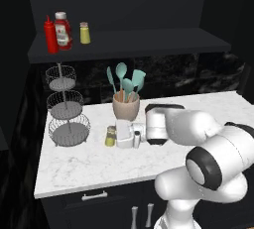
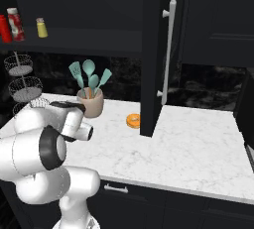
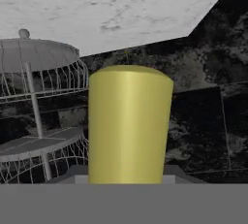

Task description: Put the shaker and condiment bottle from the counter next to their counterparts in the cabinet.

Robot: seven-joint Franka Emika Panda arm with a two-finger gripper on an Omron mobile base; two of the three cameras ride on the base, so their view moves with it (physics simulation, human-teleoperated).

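The small yellow-olive shaker (image 1: 110, 137) is held in the gripper above the white marble counter (image 1: 89, 166), hemmed between the three-tier wire basket stand (image 1: 67, 106) and the beige utensil crock (image 1: 125, 106). Open counter lies in front. The dark cabinet shelf (image 1: 163, 39) is bare right of the matching yellow shaker (image 1: 85, 32).

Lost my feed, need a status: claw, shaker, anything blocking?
Claw holding the shaker above the counter. Slim red bottle shelved in cabinet. Wire stand and utensil crock close by.

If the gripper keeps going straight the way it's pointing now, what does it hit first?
Most likely the dark backsplash: it sits dead ahead beyond the held shaker in the hand view, with the wire basket stand off to one side.
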